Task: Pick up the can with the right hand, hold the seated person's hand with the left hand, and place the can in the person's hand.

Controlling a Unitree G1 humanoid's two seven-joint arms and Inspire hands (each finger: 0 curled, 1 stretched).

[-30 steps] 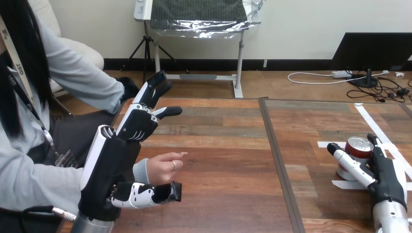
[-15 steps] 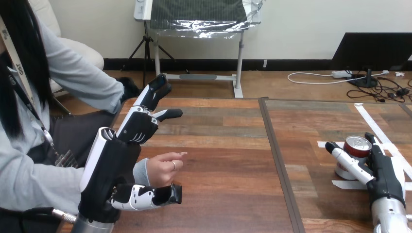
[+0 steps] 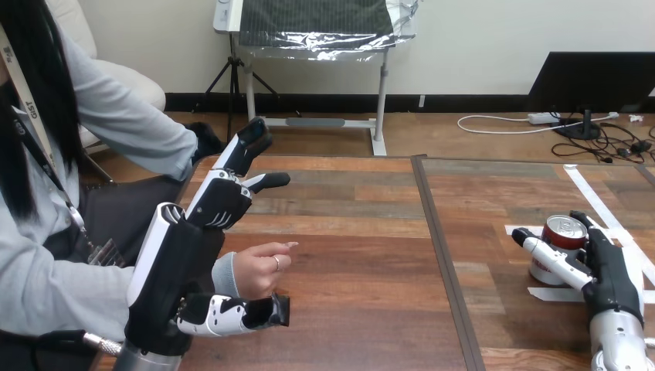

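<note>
A red can with a silver top (image 3: 562,229) stands at the table's right, on white tape marks. My right hand (image 3: 614,277) is round it: the thumb (image 3: 550,255) crosses its front and the fingers (image 3: 583,222) reach behind its right side. At the lower left my left hand (image 3: 179,267) is open, with its fingers (image 3: 235,166) straight and pointing away from me. The person's hand (image 3: 259,267) rests loosely curled between those fingers and my left thumb (image 3: 232,311), which lies just under it. I cannot tell whether they touch.
White tape strips (image 3: 601,207) mark the table (image 3: 355,232) near the can. A dark seam (image 3: 437,232) runs front to back between the two table halves. The person sits at the left edge, with an arm over the table's far left corner.
My right hand and the can have shifted slightly left and away together. My left hand and the person's hand have stayed still.
</note>
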